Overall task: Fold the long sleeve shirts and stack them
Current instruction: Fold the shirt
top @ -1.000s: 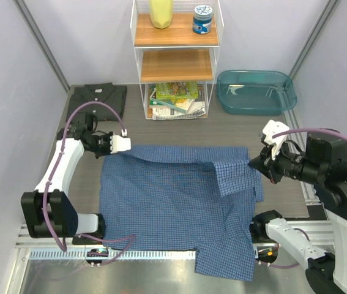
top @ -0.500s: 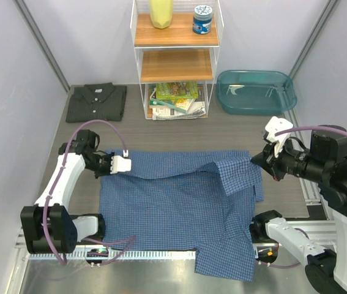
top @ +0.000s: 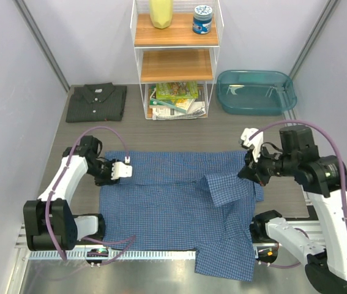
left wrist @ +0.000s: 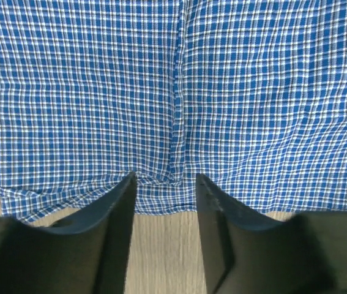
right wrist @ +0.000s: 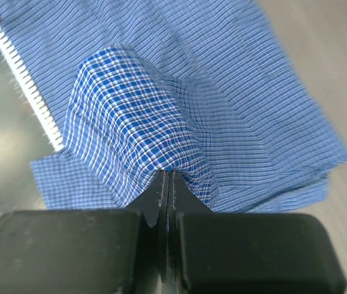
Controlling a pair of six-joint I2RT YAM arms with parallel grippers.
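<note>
Wooden tabletop (top: 222, 131) — blue shirt (top: 161, 208) spread flat, long axis left-right.

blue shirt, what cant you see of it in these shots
- Top view: the blue shirt has its near right edge behind the right arm, and its own fold covers the cloth beneath.
- Left wrist: only a patch of cloth shows; the frame edges cut off the rest.
- Right wrist: the shut right gripper hides the pinched edge.

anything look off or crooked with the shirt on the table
The blue check cloth shirt lies askew: its near right corner spills past the ribbed white rail at the front, and its right flap is bunched up, pinched in the shut right hand.
</note>
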